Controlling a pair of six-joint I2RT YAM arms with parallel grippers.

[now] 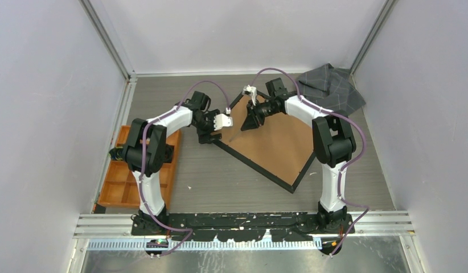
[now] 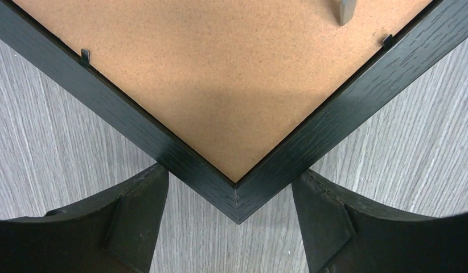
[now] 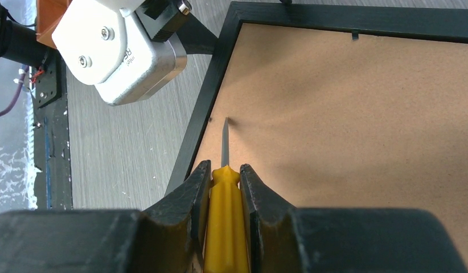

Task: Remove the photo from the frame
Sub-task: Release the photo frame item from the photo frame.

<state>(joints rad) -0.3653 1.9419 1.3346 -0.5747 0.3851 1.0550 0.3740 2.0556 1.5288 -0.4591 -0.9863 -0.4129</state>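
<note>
The frame (image 1: pixel 260 169) lies face down on the table as a diamond, its brown board back (image 1: pixel 280 142) up. The photo is hidden under that board. My left gripper (image 1: pixel 212 135) straddles the frame's left corner (image 2: pixel 237 199), jaws wide, one fingertip (image 2: pixel 155 179) against each outer side of the black border. My right gripper (image 3: pixel 225 168) is shut on a yellow-handled screwdriver (image 3: pixel 225 227). Its metal tip (image 3: pixel 225 128) rests on the board just inside the black border, near that same corner.
An orange compartment tray (image 1: pixel 120 182) sits at the left beside the left arm. A crumpled grey cloth (image 1: pixel 331 85) lies at the back right. Small metal clips (image 2: pixel 85 55) (image 2: pixel 388 40) (image 3: pixel 354 36) stand along the frame's inner edge.
</note>
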